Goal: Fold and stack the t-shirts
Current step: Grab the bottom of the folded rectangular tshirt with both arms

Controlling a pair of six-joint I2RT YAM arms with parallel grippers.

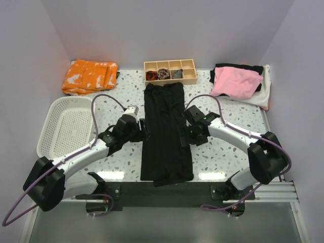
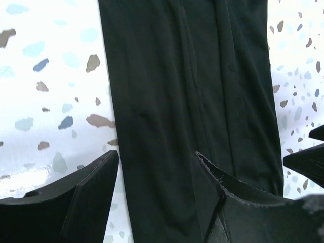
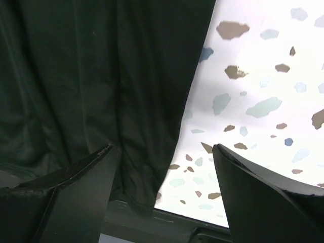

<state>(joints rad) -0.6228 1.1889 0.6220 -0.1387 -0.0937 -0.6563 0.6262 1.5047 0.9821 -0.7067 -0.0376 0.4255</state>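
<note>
Black t-shirt [image 1: 166,132] lies as long folded strip at middle of counter [image 1: 217,158]. Left fingers [image 2: 91,195] and right fingers [image 3: 76,195] wide, empty, straddling its 2 side edges. Risk: pinching only top layer, so fold slumps; uneven lift twists strip.

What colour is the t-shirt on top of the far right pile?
The top t-shirt is pink; the top external view shows it best.

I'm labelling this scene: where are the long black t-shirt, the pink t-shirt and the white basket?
black t-shirt [image 1: 164,131]: top view, middle of the folded strip.
pink t-shirt [image 1: 235,82]: top view, centre of its upper face.
white basket [image 1: 68,129]: top view, bare mesh floor.
</note>
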